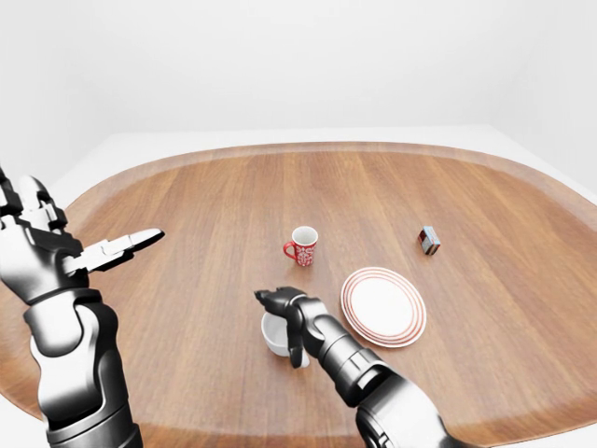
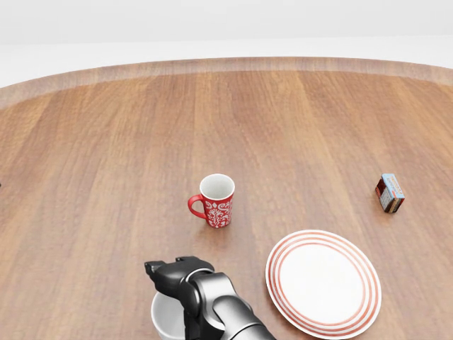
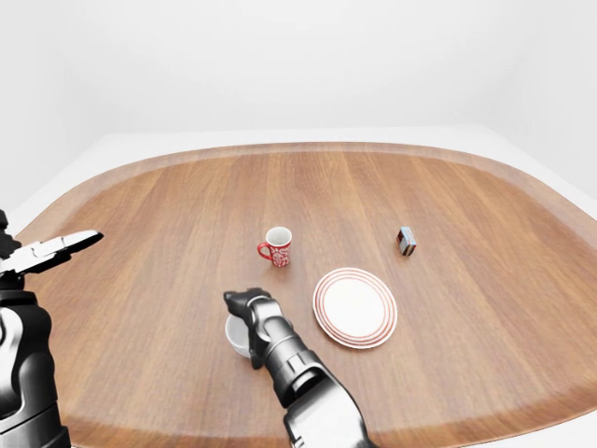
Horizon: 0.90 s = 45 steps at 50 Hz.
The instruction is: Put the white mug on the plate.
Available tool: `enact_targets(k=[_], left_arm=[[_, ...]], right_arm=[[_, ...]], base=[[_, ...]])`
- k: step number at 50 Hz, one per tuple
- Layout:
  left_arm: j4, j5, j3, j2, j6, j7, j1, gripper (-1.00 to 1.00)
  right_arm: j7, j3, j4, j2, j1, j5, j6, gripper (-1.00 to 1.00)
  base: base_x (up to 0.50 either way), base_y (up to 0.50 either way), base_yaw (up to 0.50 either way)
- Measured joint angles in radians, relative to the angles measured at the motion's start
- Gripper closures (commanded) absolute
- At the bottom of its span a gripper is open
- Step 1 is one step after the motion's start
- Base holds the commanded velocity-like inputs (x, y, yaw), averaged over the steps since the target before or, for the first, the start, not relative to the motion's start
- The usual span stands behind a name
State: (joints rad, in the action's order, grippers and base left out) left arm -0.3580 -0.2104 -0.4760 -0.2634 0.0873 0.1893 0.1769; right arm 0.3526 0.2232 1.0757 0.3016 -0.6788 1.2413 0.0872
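Wooden table (image 1: pixel 233 196); plain white mug (image 1: pixel 275 334) upright, right robot hand (image 1: pixel 284 313) over it, grip unclear; left robot hand (image 1: pixel 56 247) released.

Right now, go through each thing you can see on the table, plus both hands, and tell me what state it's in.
white mug: upright on the table, off the plate, right hand over it.
plate: flat, nothing on it.
red mug: upright, looks empty, handle toward the view's left.
small box: on the table, apart from the plate.
right hand: at the white mug's rim, grip unclear.
left hand: raised, fingers open, holding nothing.
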Motion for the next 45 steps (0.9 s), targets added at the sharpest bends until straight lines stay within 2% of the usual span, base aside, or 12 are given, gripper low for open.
enact_targets(k=[1, 2, 18, 26, 34, 45], left_arm=[[0.000, 0.000, 0.000, 0.000, 0.000, 0.000, 0.000, -1.00], [0.001, 0.000, 0.000, 0.000, 0.000, 0.000, 0.000, -1.00], [0.004, 0.000, -0.001, -0.001, 0.000, 0.002, 0.001, -1.00], [0.005, 0.001, 0.000, -0.001, 0.000, 0.003, 0.001, -1.00], [0.009, 0.005, 0.002, -0.001, 0.000, 0.003, 0.003, -1.00], [0.010, 0.007, 0.004, -0.002, 0.000, 0.005, 0.005, -1.00]], right_arm=[[-0.001, 0.000, 0.000, 0.000, 0.000, -0.001, 0.000, 0.53], [-0.003, -0.001, 0.000, 0.000, 0.000, 0.001, 0.000, 1.00], [0.018, -0.005, 0.009, -0.006, 0.009, -0.046, 0.000, 1.00], [0.022, -0.016, -0.003, -0.032, -0.017, -0.048, 0.000, 1.00], [0.081, -0.043, -0.075, -0.108, -0.092, -0.063, 0.000, 1.00], [0.215, -0.101, -0.220, -0.265, -0.232, -0.060, 0.000, 1.00]], base=[[0.00, 0.00, 0.00], [0.00, 0.00, 0.00], [0.00, 0.00, 0.00], [0.00, 0.00, 0.00], [0.00, 0.00, 0.00], [0.00, 0.00, 0.00]])
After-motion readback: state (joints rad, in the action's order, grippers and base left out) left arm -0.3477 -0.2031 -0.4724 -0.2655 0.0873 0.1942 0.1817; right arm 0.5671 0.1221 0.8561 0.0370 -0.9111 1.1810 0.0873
